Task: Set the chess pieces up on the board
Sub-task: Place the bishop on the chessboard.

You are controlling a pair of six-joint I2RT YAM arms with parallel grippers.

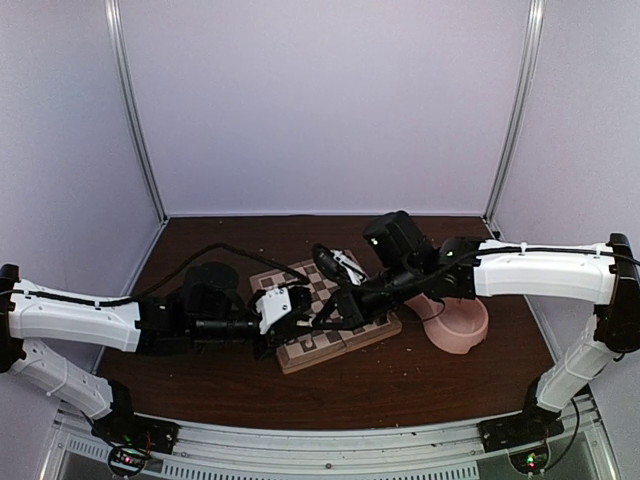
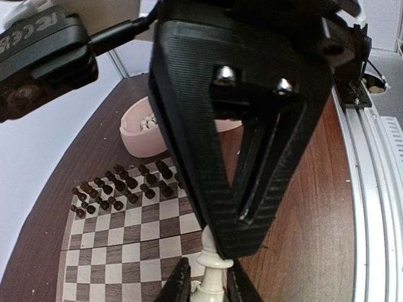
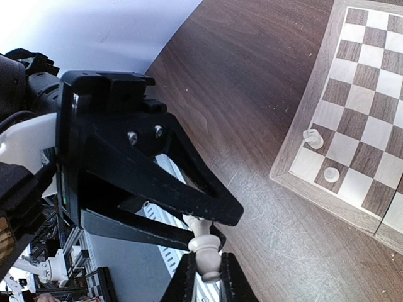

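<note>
Meeting over the near-left part of the chessboard [image 1: 340,345], both sets of jaws are clamped on one cream-white chess piece [image 2: 211,272]. They hold it in the air, clear of the desk [image 3: 252,94], with the left jaws gripping one end and the right jaws the other, as each wrist view shows. This looks like a hand-over, probably so the piece can be regripped in a way that lets it be set down upright. Two white pieces [image 3: 313,138] stand on squares at one corner of the board, just inside the pale border. The dark pieces [image 2: 119,185] fill two rows on the side toward the pink bowl [image 2: 141,139]. That bowl holds more white pieces and sits just right of the board, within the right arm's reach. Judging from that, most of the white side remains to be placed, and one pair of jaws must let go before the piece can travel.
</note>
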